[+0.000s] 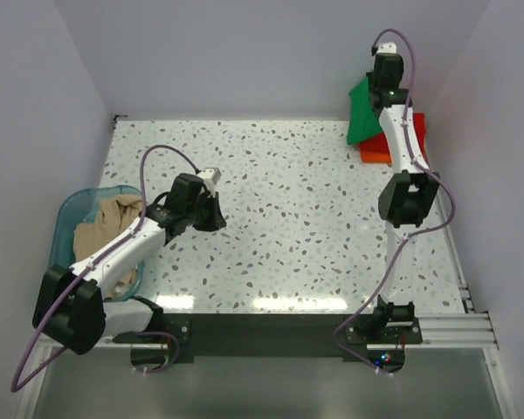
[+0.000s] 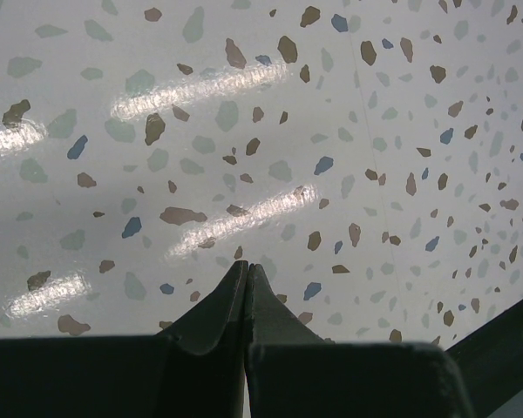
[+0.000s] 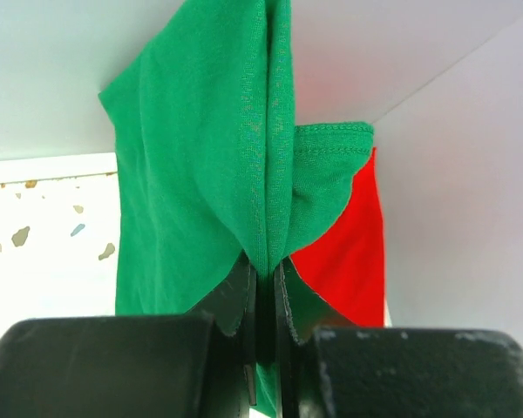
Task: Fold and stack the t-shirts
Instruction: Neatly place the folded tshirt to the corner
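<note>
My right gripper (image 3: pixel 266 261) is shut on a fold of the bright green t-shirt (image 3: pixel 200 157), which hangs bunched from the jaws at the table's far right corner (image 1: pixel 363 113). Under it lie a red t-shirt (image 3: pixel 353 252) and an orange one (image 1: pixel 375 155), stacked flat against the right wall. The beige t-shirt (image 1: pixel 109 223) is crumpled in the bin at the left. My left gripper (image 2: pixel 247 266) is shut on nothing, its tips close above bare speckled tabletop; from above it sits left of the table's middle (image 1: pixel 214 209).
A translucent teal bin (image 1: pixel 70 214) stands at the table's left edge, beside the left arm. White walls close in the table at the back, left and right. The speckled tabletop (image 1: pixel 297 218) stretches between the two arms.
</note>
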You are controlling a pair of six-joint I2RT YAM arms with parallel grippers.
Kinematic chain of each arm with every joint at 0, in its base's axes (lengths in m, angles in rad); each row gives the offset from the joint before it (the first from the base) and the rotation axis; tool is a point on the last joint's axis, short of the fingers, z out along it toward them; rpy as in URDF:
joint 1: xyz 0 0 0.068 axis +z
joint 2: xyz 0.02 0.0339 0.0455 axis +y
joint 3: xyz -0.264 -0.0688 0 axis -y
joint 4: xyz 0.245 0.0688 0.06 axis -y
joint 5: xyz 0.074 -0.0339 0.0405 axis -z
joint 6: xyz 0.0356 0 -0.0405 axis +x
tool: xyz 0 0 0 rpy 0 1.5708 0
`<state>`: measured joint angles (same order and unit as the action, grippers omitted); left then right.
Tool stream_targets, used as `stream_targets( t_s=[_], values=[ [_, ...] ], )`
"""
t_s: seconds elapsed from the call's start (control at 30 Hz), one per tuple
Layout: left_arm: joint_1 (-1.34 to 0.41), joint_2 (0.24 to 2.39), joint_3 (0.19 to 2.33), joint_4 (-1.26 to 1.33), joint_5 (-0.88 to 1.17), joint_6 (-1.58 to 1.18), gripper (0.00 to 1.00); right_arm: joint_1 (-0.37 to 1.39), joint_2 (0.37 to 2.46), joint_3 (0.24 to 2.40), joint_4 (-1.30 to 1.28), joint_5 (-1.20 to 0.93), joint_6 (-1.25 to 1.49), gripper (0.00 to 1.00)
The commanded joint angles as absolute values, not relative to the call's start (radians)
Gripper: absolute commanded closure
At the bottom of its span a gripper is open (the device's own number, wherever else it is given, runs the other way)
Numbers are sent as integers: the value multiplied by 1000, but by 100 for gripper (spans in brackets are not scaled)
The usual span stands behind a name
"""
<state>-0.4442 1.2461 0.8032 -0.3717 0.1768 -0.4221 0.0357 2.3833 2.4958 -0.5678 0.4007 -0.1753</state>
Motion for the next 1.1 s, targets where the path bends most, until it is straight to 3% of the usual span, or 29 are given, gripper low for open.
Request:
stream_targets(
  t_s=[0.0,0.8,0.83,0.87,0.97,1.0,1.07],
  values=[
    [-434,1247,792,-344,195,-396,100,17,2273,2499,-502,396,-169,100],
    [-433,1272,790,-337,213,-399,100,-113,2313,2324,-385,385,-123,99],
    [-434,1273,790,-337,215,-399,100,-115,2327,2319,-380,405,-121,92],
    [-434,1275,790,-336,219,-399,100,-121,2332,2318,-373,416,-120,69],
    [-434,1273,788,-334,222,-399,100,-132,2348,2307,-344,449,-109,36],
    [-434,1270,788,-334,224,-399,100,-132,2349,2306,-345,451,-103,20],
    [-434,1269,787,-333,227,-400,100,-133,2342,2296,-344,445,-86,9]
  ],
)
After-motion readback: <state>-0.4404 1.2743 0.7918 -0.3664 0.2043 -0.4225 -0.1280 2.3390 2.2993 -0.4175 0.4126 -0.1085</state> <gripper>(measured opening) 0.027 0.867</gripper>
